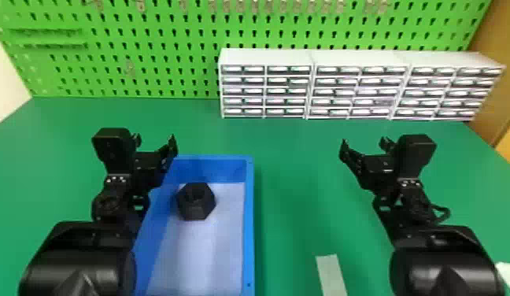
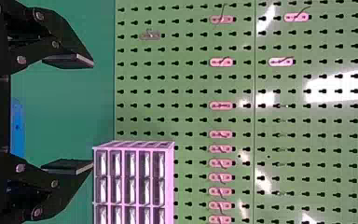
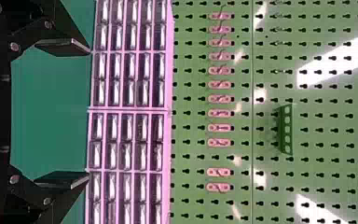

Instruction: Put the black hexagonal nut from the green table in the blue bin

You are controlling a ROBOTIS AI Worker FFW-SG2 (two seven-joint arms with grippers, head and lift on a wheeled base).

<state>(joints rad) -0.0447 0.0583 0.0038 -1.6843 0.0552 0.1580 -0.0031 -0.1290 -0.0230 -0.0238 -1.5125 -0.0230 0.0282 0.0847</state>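
- We see the black hexagonal nut [image 1: 196, 201] inside the blue bin [image 1: 248, 220], near its far end; the placing looks done to us, so we would need no fresh grasp.
- Our left gripper [image 2: 92, 114] stands spread beside the bin's left side, nothing between its jaws; our right gripper [image 3: 88, 112] is parked over the green table [image 1: 289, 220], likewise spread and empty.
- We judge the nut stiff and hardly fragile; its weight we cannot tell, metal would be heavy, plastic light, so we would plan for a firm hold.
- Were we to take it again, we would close on two opposite flat sides, across the middle; corners could let it twist or slip, a smooth face likewise.
- We would come straight down, minding the bin's walls; the nut's nearness to the far end leaves us less room there.
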